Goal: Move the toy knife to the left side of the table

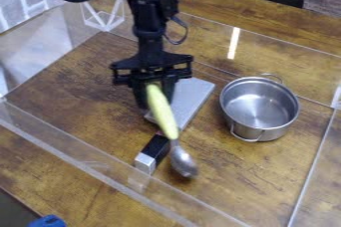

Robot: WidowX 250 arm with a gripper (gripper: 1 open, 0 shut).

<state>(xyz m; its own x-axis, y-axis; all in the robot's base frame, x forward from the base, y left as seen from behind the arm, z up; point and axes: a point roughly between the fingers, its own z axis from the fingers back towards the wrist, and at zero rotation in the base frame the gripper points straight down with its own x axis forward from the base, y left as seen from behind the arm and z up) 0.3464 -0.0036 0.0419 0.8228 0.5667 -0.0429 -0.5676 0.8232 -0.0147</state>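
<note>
The toy knife (pixel 192 98) lies flat near the middle of the table (pixel 74 102), with its grey blade toward the back and its dark handle with the pale tip (pixel 151 153) toward the front. My gripper (pixel 151 83) points down over the blade's left edge. It is shut on the upper end of a yellow-handled spoon (pixel 164 117). The spoon slants down and forward across the knife, and its silver bowl (pixel 180 163) is beside the knife's handle. The gripper does not hold the knife.
A round steel pot (pixel 258 108) stands to the right of the knife. Low clear plastic walls (pixel 80 143) ring the tabletop. A small blue object (pixel 47 221) shows outside the wall at the bottom left. Bare wood lies to the left of the gripper.
</note>
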